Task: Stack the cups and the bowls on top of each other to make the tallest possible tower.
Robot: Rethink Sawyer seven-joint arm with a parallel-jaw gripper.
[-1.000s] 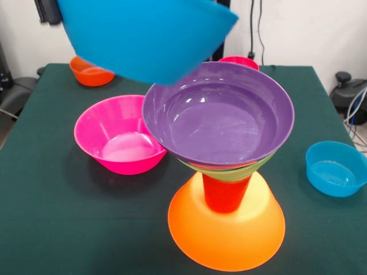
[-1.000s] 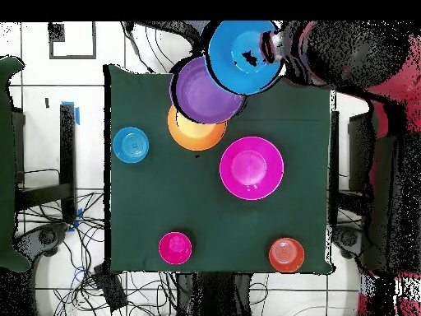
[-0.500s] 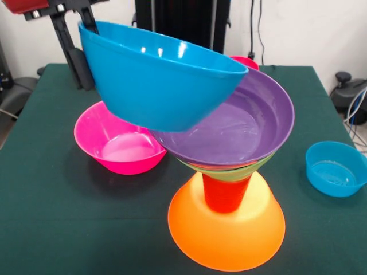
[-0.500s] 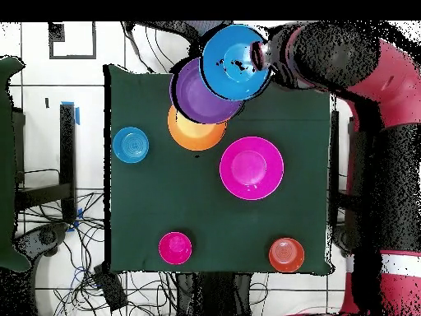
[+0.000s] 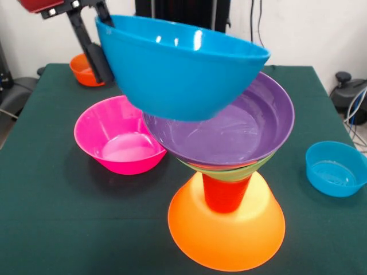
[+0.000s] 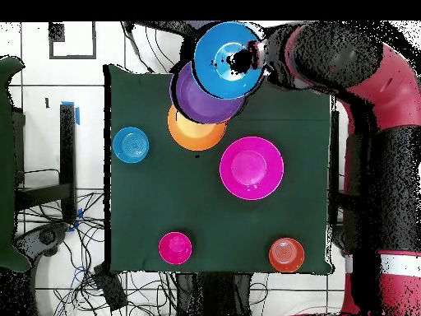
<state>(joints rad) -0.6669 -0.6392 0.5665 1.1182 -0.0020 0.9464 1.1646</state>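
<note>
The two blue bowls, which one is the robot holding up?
The big blue bowl, held by its rim above the purple bowl. The small blue bowl sits alone on the table.

- The tabletop [image 5: 46,229] is dark green, and bowls are dotted across it.
- The claw [image 5: 97,43] hangs over the tabletop's near side in the front view.
- Just below the claw, a large pink bowl [image 5: 117,143] sits open side up.
- Behind the claw, right at the far edge, there's a small orange bowl [image 5: 83,71].
- Off to the claw's right and nearer the camera, the big orange bowl [image 5: 226,229] rests rim down.
- Well right of the claw, a small blue bowl [image 5: 335,169] stands alone.
- Overhead, a small pink bowl [image 6: 175,248] sits by the edge, well apart from the claw.
</note>
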